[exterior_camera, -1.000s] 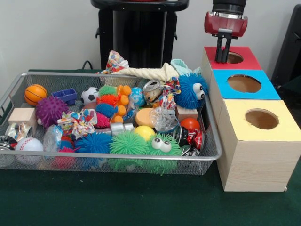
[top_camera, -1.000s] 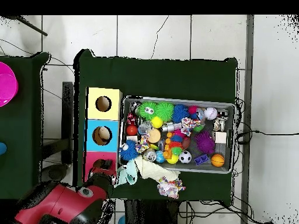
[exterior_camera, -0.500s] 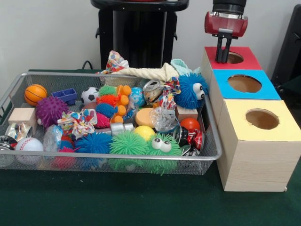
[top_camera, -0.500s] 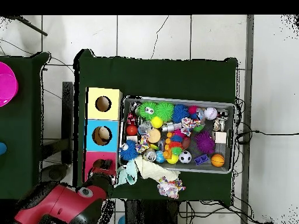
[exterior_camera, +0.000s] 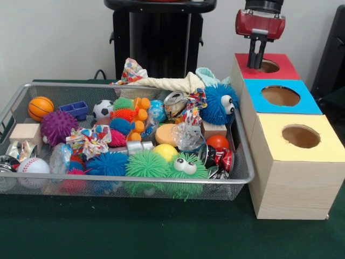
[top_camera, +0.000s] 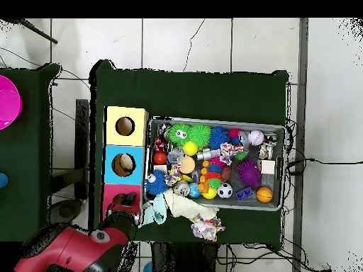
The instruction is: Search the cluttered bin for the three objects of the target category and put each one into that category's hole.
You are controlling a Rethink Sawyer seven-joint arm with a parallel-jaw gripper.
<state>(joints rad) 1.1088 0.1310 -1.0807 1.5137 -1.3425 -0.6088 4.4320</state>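
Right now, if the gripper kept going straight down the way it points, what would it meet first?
Probably the red box: the gripper hangs at its hole's edge, so rim or opening; depth is unclear.

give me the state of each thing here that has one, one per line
tool: fingers together, nothing held, above the red box's hole
red box: hole open, partly hidden by the tool
blue box: hole open, uncovered
yellow box: hole open, uncovered
wire bin: heaped with toys
rope toy: draped over the bin's far rim
crushed can: dented, lying among the toys
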